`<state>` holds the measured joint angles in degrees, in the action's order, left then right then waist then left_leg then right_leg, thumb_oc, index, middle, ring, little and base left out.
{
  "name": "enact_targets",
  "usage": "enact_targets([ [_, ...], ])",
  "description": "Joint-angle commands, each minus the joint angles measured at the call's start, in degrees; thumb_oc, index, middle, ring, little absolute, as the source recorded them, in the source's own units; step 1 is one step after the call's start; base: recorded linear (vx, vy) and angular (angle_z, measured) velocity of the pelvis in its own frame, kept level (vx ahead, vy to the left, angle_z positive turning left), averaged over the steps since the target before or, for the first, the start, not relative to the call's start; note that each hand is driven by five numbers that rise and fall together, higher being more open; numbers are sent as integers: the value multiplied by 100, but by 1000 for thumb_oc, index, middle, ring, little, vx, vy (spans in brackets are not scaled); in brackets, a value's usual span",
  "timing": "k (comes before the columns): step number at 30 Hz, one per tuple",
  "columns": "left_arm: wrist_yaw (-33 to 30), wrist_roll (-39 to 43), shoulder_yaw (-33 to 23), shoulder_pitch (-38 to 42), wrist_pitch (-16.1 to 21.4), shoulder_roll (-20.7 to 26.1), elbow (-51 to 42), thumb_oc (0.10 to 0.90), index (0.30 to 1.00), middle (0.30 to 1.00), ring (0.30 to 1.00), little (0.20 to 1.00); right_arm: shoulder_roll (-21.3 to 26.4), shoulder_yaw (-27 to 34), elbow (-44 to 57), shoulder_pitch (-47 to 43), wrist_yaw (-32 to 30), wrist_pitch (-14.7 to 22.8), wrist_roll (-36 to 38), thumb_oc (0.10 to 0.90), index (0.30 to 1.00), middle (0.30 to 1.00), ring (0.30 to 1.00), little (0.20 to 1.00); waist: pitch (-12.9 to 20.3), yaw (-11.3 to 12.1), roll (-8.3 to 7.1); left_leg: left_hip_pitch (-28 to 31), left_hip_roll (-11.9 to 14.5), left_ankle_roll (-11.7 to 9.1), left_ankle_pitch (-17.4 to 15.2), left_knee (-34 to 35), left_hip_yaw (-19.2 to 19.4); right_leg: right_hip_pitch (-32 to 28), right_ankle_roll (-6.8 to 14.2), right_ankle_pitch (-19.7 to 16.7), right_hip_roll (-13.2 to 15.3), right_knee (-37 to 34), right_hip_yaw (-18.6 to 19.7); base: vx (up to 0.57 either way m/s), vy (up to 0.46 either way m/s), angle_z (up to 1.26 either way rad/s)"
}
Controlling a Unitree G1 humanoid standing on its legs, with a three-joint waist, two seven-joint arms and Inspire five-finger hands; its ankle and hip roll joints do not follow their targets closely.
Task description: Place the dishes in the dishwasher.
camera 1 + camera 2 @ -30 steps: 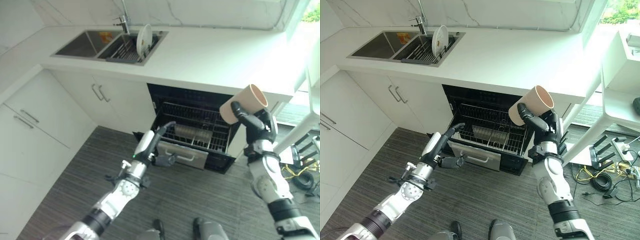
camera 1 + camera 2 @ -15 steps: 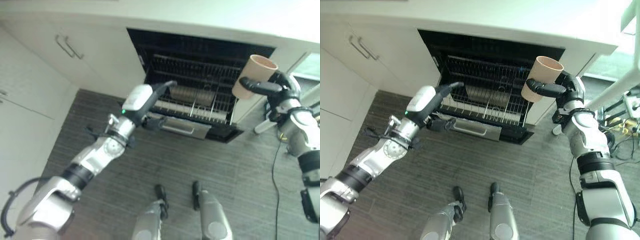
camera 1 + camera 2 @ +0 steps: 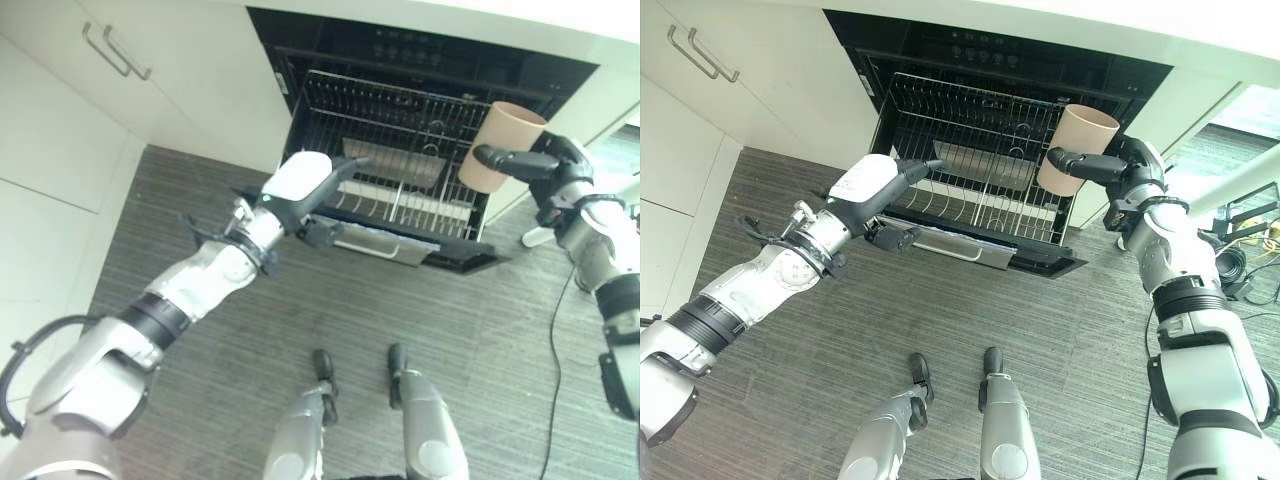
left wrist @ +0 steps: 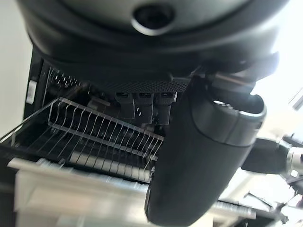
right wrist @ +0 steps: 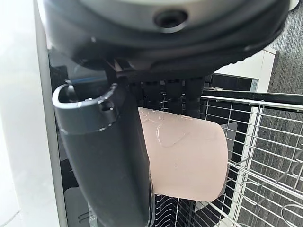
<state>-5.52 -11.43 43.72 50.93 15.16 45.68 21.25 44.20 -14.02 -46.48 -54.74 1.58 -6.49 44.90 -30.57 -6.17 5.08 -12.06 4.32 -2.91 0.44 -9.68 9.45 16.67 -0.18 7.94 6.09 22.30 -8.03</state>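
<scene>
A beige cup (image 3: 502,143) is held upright in my right hand (image 3: 556,166), whose thumb (image 5: 105,161) lies across the cup's (image 5: 185,157) side. It hangs just above the right edge of the pulled-out wire rack (image 3: 400,130) of the open dishwasher (image 3: 1000,60). A flat grey panel shows beneath the wires of the empty rack. My left hand (image 3: 300,183) is open, with straight fingers (image 3: 350,166) pointing at the rack's front left corner and nothing held. The rack (image 4: 94,137) lies just past that hand.
The dishwasher's silver front panel (image 3: 385,242) juts out low over the grey striped floor (image 3: 200,400). White cabinet doors with bar handles (image 3: 115,52) stand to the left. Cables (image 3: 1240,262) lie on the floor at the right.
The camera has tipped down from the counter and sink onto the dishwasher. My right hand has kept the cup beside the rack's right edge. My left hand stays stretched toward the rack's front.
</scene>
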Motion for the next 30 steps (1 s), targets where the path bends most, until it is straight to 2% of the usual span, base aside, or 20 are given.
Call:
enact_targets([
  [1, 580, 302, -294, 323, -162, -54, -512, 800, 900, 900, 900, 900, 309, -60, 343, -979, 130, 533, -119, 400, 300, 300, 300, 300, 186, -41, 127, -261, 213, -253, -456, -750, -242, 47, 507, -220, 28, -511, 255, 22, 50, -6],
  [2, 682, 335, -250, 353, -255, -62, -527, 800, 900, 900, 900, 900, 307, -98, 327, -1063, 118, 511, -152, 400, 300, 300, 300, 300, 172, -46, 149, -272, 208, -257, -448, -750, -239, 60, 506, -226, 31, -511, 255, 31, 77, -12],
  [3, 975, 357, -184, 386, -507, -98, -548, 800, 900, 900, 900, 900, 304, -170, 292, -1231, 95, 435, -263, 400, 300, 300, 300, 300, 152, -50, 190, -283, 201, -261, -436, -750, -233, 72, 505, -232, 42, -511, 248, 28, 71, -14],
  [7, 1218, 447, -68, 443, -824, -125, -638, 800, 900, 900, 900, 900, 315, -372, 161, -1578, -71, 304, -579, 400, 300, 300, 300, 300, 101, -65, 292, -313, 176, -264, -420, -750, -212, 107, 503, -238, 75, -511, 248, 25, 68, -4],
  [8, 1301, 431, -4, 485, -1007, -142, -698, 800, 900, 900, 900, 900, 318, -446, -66, -1725, -84, 249, -649, 400, 300, 300, 300, 300, 79, -55, 348, -355, 165, -268, -412, -750, -202, 162, 500, -251, 97, -511, 236, 7, 83, 4],
  [13, 1342, 423, 7, 508, -1150, -156, -811, 800, 900, 900, 900, 900, 305, -539, -451, -1825, -109, 280, -917, 400, 300, 300, 300, 300, 78, -31, 465, -436, 136, -276, -400, -750, -194, 252, 502, -260, 144, -511, 223, 10, 50, -1],
  [19, 1254, 377, -101, 479, -1058, -121, -894, 800, 900, 900, 900, 900, 300, -496, -848, -1731, -290, 372, -887, 400, 300, 300, 300, 300, 78, -5, 587, -544, 102, -287, -411, -750, -189, 412, 519, -292, 195, -511, 225, -15, 30, -2],
  [20, 1245, 363, -120, 473, -1061, -132, -904, 800, 900, 900, 900, 900, 297, -479, -882, -1718, -321, 392, -904, 502, 453, 453, 453, 453, 78, -2, 595, -553, 104, -287, -412, -750, -185, 426, 521, -294, 204, -511, 222, 0, 0, 0],
  [21, 1243, 370, -128, 490, -1071, -133, -919, 800, 900, 900, 900, 900, 300, -455, -925, -1710, -335, 417, -928, 800, 900, 900, 900, 900, 78, -2, 605, -557, 101, -287, -417, -750, -181, 439, 522, -299, 212, -511, 219, 0, 0, 0],
  [25, 1266, 350, -194, 481, -1117, -133, -1009, 800, 900, 900, 900, 900, 343, -352, -995, -1603, -370, 628, -896, 800, 900, 900, 900, 900, 78, -13, 644, -549, 89, -291, -444, -750, -168, 462, 536, -304, 231, -511, 213, -14, 10, -2],
  [30, 1234, 284, -295, 350, -1087, -156, -1022, 800, 900, 900, 900, 900, 296, -320, -876, -1531, -276, 517, -1013, 800, 900, 900, 900, 900, 78, -22, 665, -511, 69, -293, -466, -750, -146, 449, 544, -298, 250, -511, 209, 0, 0, 0],
])
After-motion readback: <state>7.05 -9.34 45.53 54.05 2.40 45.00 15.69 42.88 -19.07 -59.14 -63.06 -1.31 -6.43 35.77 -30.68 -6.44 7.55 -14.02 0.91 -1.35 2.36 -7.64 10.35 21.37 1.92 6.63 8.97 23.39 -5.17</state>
